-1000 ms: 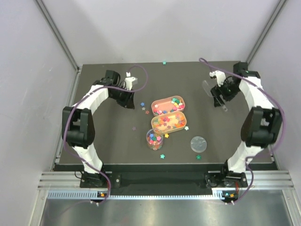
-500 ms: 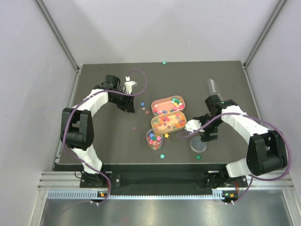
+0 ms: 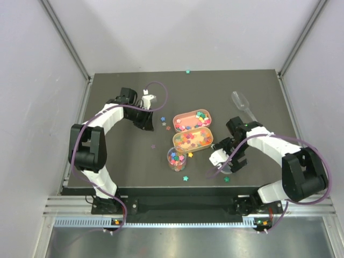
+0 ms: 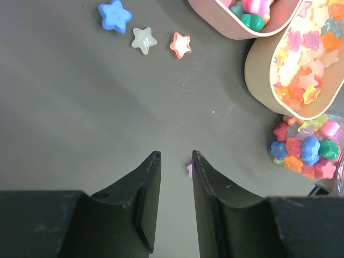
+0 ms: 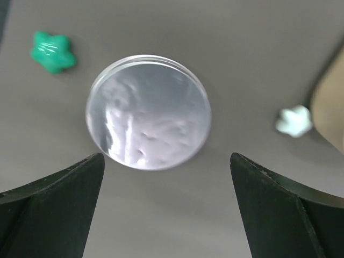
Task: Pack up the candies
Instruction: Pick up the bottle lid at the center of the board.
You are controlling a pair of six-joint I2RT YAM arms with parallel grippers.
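While the right end effector (image 5: 166, 159) hung with its two dark jaws spread wide and gripping nothing, the clear round plastic disc (image 5: 148, 112), by its look the jar's lid, lay flat on the dark matte table (image 5: 252, 48) straight below it. The disc sat between the jaws and touched neither. Being round, it had no long axis, so any jaw angle should have suited, and the right arm was plainly the nearer. A glossy green star candy (image 5: 52, 52) and a pale mint star candy (image 5: 294, 121) lay loose beside the disc, apart from it.

Left of that stood the clear round jar (image 3: 176, 159), uncovered and holding a heap of the candies (image 4: 301, 148): small, shiny moulded stars in pink, blue and green. Just beyond it, two peach oval plastic trays (image 4: 257, 70) lay side by side with more of them inside.

Farther back, the left end effector (image 4: 176, 156) pointed at bare table with its jaws a narrow gap apart and nothing between them. A blue star (image 4: 114, 15), a whitish star (image 4: 144, 40) and a pink star (image 4: 180, 44) lay scattered ahead of it. A clear plastic scoop (image 3: 243, 104) lay far right, well apart.
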